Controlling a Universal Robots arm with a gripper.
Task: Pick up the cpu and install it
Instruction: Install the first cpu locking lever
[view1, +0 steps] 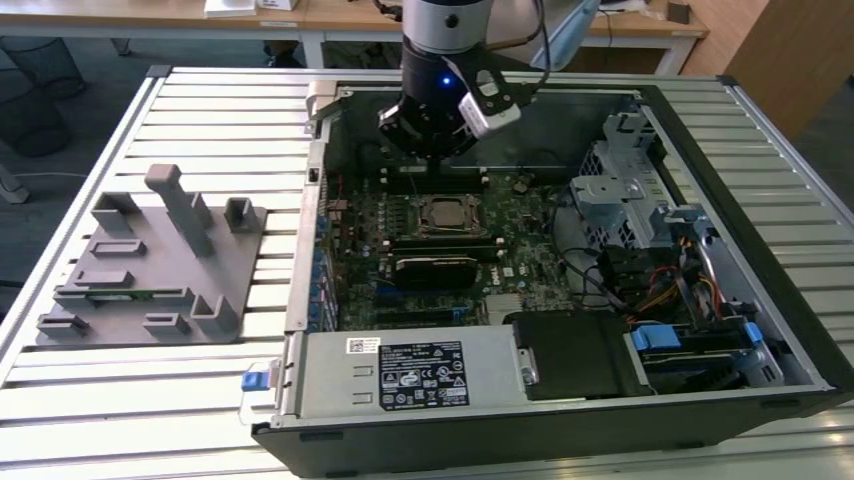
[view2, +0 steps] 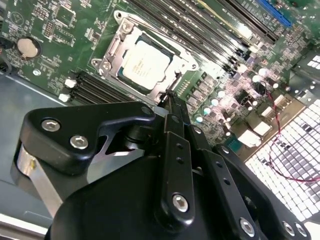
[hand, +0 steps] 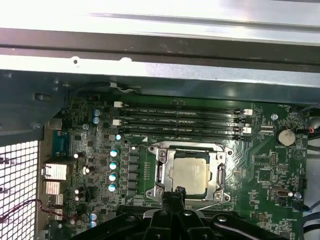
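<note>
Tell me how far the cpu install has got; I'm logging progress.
The cpu already lies inside the socket frame on the motherboard. The hand is shut on nothing, its tips by the frame's edge. Left: I cannot tell whether the frame is latched.

Slatted metal table (view1: 174, 400). Open computer case (view1: 534, 440) lying on it. Green motherboard (view1: 534, 235) inside, cpu (view1: 446, 213) lying in its socket frame (view1: 416, 226). The arm's gripper (view1: 430, 155) hangs just above the board, beyond the socket. Grey plastic fixture (view1: 147, 265) on the table at the exterior view's left, apart from the case.
</note>
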